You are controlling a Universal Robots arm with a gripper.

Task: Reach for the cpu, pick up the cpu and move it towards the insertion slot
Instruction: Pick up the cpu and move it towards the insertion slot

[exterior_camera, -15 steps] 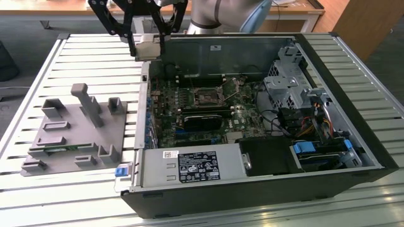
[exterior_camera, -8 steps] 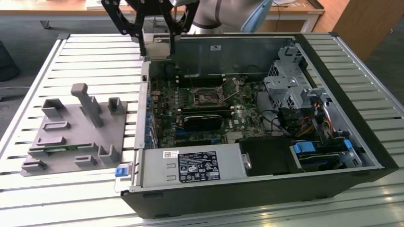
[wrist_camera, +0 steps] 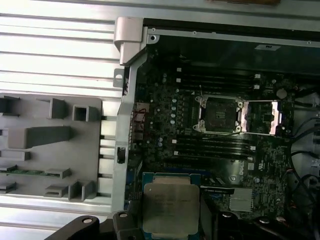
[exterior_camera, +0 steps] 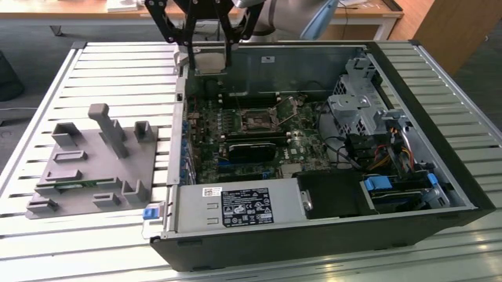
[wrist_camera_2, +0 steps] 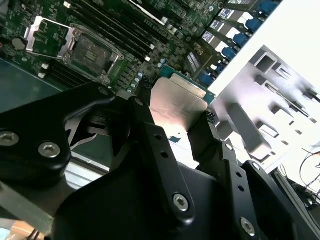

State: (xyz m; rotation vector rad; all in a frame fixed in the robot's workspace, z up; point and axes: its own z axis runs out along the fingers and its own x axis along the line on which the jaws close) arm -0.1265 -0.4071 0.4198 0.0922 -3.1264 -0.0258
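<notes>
My gripper (wrist_camera_2: 172,117) is all matte black metal, kinda skeletal: flat angular linkage bars with rounded corners, silver screws at the pivots, small holes along my fingers (wrist_camera_2: 150,142). The arm above it is pale grey with a light blue cap.

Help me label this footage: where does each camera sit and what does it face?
Exterior view: off the arm, looking down on the open computer case, the tool holding the cpu.
Second wrist view: behind the tool, facing the cpu and insertion slot.
First wrist view: looks down on the cpu and insertion slot.
All share the cpu.
</notes>
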